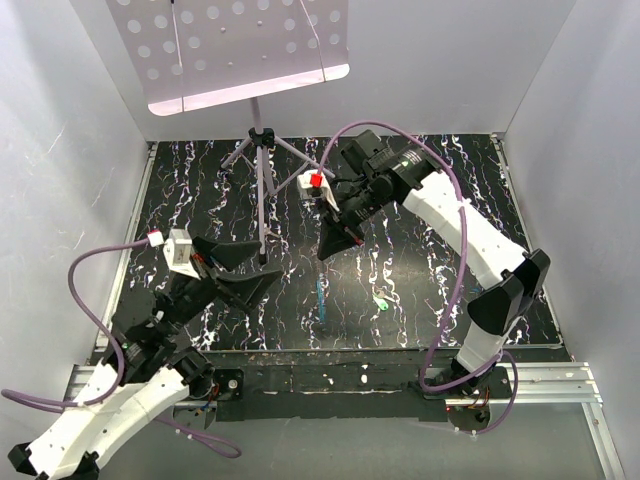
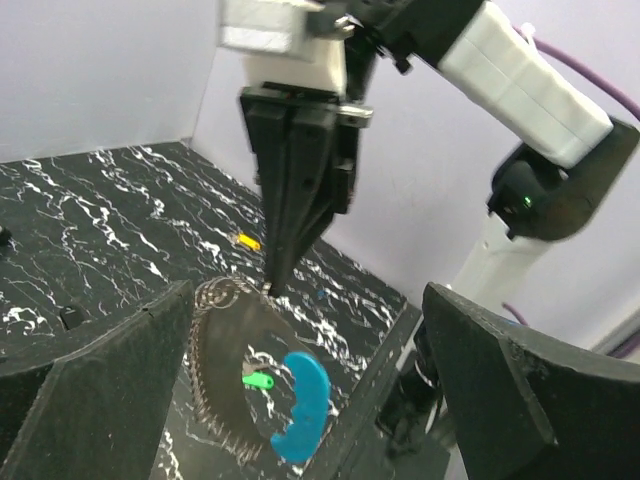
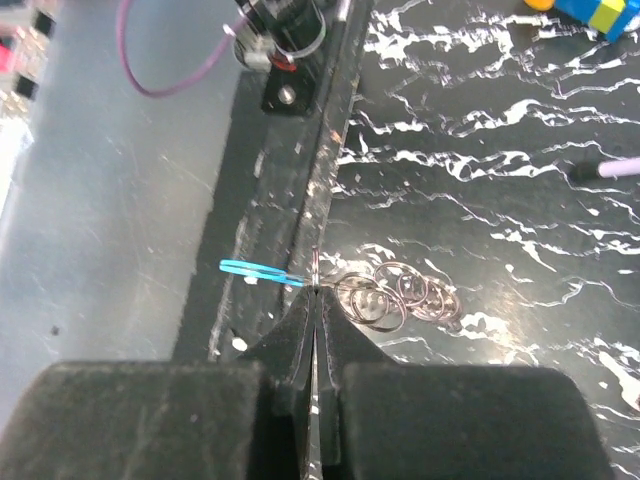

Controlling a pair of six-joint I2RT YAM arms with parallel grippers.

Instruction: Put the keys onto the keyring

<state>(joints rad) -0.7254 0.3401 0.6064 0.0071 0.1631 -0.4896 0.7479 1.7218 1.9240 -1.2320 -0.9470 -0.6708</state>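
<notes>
Pinching the keyring [image 2: 200,380] at the very ends of its fingers, the right hand [image 2: 272,282] is pointing down over the middle of the tabletop [image 1: 420,240]. It is fully closed, and the thin loop and its light-blue tag [image 2: 303,408] are hanging under the tips. The loop's lower edge is hanging clear of the tabletop. The left hand [image 1: 268,262] is hovering nearby with its fingers spread as wide as they go, gripping nothing. The green key [image 1: 383,303] is lying flat on the tabletop just beyond the loop, on the right arm's side and apart from both hands.

Several things are looking risky, in my judgement:
- The grip is covering only a sliver of wire, so the loop is likely to swivel or slip out if nudged.
- The key is far smaller than the left fingers and is lying flat, so those fingers are likely to push it along rather than lift it.
- To reach the key, the left hand is having to pass the right hand and the hanging loop, so a bump there is likely to twist the ring.

Counting what is showing:
- Two hands.
- One green key.
- One keyring with one blue tag.
- One purple tripod stand [image 1: 262,140].
- The keyring's own coppery coils beside the right fingertips, overlapping too much to count surely.
</notes>
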